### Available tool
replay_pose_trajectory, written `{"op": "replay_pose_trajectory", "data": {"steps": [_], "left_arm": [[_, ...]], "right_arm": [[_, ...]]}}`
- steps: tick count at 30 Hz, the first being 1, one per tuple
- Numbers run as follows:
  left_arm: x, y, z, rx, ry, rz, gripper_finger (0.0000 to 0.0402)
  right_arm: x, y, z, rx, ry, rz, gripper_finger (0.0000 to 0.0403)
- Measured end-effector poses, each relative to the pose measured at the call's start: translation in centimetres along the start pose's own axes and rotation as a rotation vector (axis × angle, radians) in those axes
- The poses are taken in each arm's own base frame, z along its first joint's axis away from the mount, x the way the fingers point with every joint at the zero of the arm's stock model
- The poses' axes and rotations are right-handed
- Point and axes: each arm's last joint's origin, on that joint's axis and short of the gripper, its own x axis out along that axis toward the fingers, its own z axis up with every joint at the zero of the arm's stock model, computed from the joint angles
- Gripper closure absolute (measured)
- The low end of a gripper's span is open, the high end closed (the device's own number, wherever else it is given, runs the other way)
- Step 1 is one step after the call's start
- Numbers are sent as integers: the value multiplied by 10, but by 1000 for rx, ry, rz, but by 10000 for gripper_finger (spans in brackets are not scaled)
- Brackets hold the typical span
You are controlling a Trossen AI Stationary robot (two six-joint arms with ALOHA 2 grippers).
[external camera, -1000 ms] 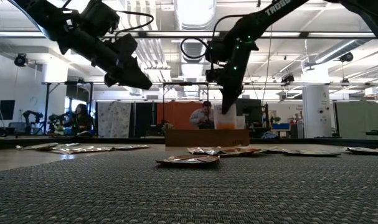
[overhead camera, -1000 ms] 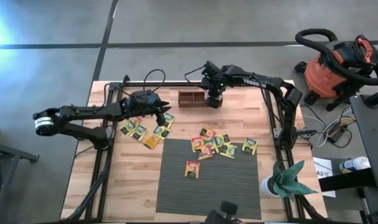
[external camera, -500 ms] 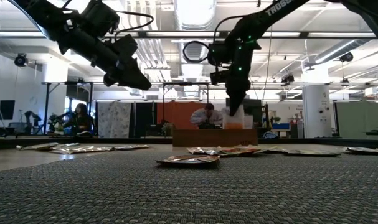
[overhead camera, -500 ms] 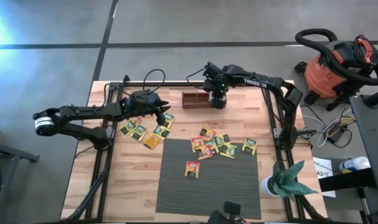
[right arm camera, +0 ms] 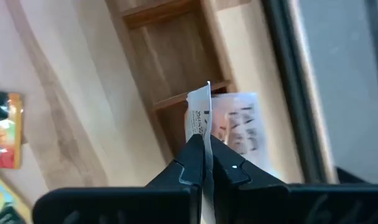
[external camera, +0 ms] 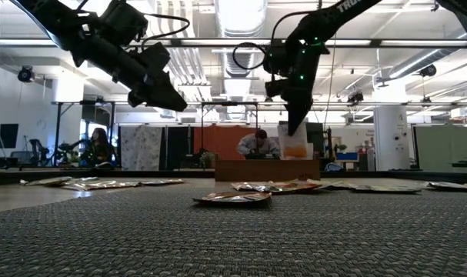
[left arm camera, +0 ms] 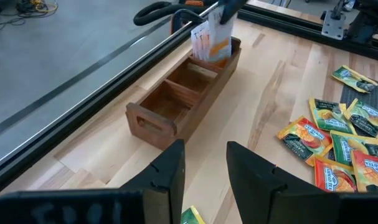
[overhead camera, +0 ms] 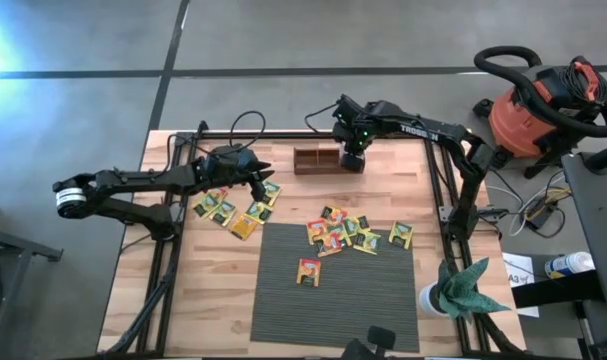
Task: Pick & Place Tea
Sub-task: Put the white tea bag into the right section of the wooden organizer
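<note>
The tea lies as flat square sachets in a left pile [overhead camera: 233, 208], a middle cluster [overhead camera: 343, 233] and a single one [overhead camera: 309, 271] on the dark mat. The brown wooden tray [overhead camera: 313, 160] stands at the far edge. My right gripper [overhead camera: 351, 156] hangs over the tray's right end, shut on a white-and-orange sachet [external camera: 293, 148]. My left gripper [overhead camera: 259, 178] hovers open above the left pile, nothing between its fingers [left arm camera: 176, 168]. My right gripper pinches the sachet's upper edge [right arm camera: 205, 118] between its two fingers [right arm camera: 192, 158], which come from above and point steeply down. The sachet hangs upright below them over the tray's right end compartment [left arm camera: 217, 59]. Whether its lower edge touches the tray, I cannot tell.
A dark ribbed mat [overhead camera: 333, 300] covers the table's near middle. A white cup with a green plant [overhead camera: 453, 290] stands at the near right corner. Black frame rails [overhead camera: 438, 180] run along the table's sides. A person [external camera: 256, 143] sits in the room beyond.
My right gripper has gone toward the table's right edge and a little up, still shut on the sachet. The wooden tray has slid a little toward the right edge.
</note>
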Motion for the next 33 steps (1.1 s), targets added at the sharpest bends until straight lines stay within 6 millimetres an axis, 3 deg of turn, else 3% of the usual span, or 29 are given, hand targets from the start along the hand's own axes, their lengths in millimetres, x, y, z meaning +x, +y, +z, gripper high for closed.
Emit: {"op": "replay_pose_trajectory", "data": {"steps": [8,17,22,29,33], "left_arm": [[0,0,0,-5,2,1,290],[0,0,0,-7,5,2,290],[0,0,-1,-7,8,2,290],[0,0,-1,-7,7,10,290],[0,1,-1,-7,6,16,290]], "right_arm": [[18,5,-15,-5,81,8,394],[16,1,-10,-61,41,-55,394],[23,1,-18,-68,87,-45,392],[25,1,-21,-50,108,-51,347],[25,-2,-21,-59,137,-172,311]]}}
